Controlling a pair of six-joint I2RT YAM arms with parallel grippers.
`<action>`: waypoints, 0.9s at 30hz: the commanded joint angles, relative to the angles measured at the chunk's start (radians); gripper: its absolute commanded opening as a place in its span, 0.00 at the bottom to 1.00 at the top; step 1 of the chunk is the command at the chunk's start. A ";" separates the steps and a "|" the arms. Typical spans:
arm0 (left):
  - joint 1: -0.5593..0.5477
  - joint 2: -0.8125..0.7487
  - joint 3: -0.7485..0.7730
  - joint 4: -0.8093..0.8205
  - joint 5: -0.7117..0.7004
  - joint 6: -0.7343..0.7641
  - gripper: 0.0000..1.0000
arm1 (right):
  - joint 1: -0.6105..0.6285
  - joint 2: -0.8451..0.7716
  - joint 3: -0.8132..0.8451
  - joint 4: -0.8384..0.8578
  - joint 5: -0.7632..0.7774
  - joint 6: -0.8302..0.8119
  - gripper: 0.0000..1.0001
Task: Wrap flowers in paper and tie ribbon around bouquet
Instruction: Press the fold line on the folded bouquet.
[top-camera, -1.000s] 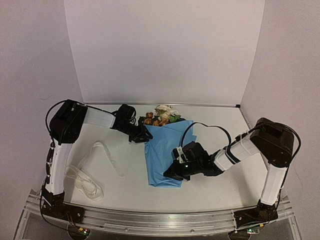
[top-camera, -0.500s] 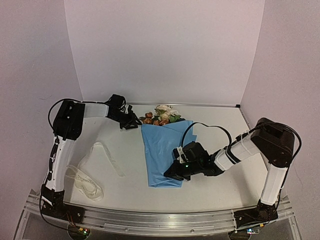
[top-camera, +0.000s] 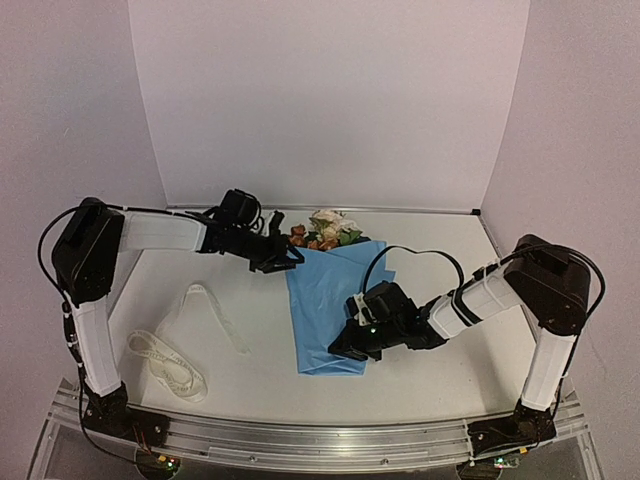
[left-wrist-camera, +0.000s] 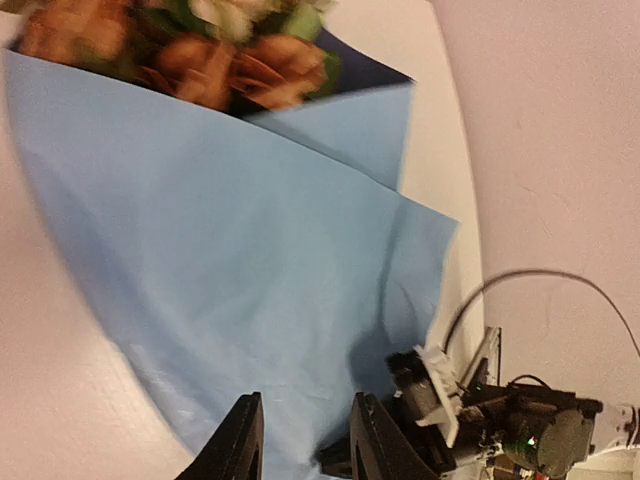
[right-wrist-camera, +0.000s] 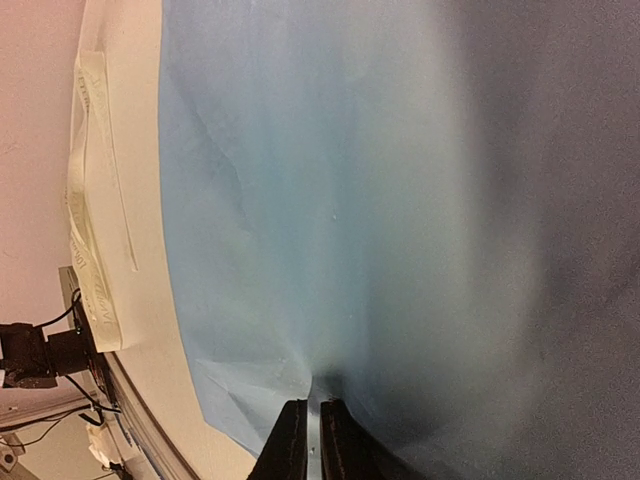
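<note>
White-cased, the left arm (top-camera: 160, 230) reached nearly level from the left edge of the top view toward the centre. The left gripper (left-wrist-camera: 306, 415) hung over the paper's upper left edge with its fingers apart and nothing between them. The right arm (top-camera: 480, 295) came in from the right, elbow bent, a black cable (top-camera: 420, 253) looping above it. The right gripper (right-wrist-camera: 313, 425) was low at the wrap's lower right, its fingers pressed together on a pinch of the paper (top-camera: 322, 300), creases gathering at the tips. The ribbon (top-camera: 170, 358) lay loose in loops at the lower left of the table (top-camera: 250, 385), well apart from both grippers. The light-blue paper sat folded over at centre, narrowing downward, with the flowers (top-camera: 325, 232), cream and rust with green leaves, poking out at its top.
</note>
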 joint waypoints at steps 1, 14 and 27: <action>-0.097 -0.042 -0.188 0.236 0.004 -0.167 0.31 | -0.002 0.028 -0.024 -0.181 0.058 0.005 0.06; -0.184 0.039 -0.343 0.371 -0.028 -0.243 0.32 | -0.002 0.050 -0.016 -0.181 0.056 0.007 0.06; -0.063 0.135 -0.306 0.352 -0.051 -0.219 0.35 | -0.002 0.060 -0.024 -0.182 0.050 0.002 0.05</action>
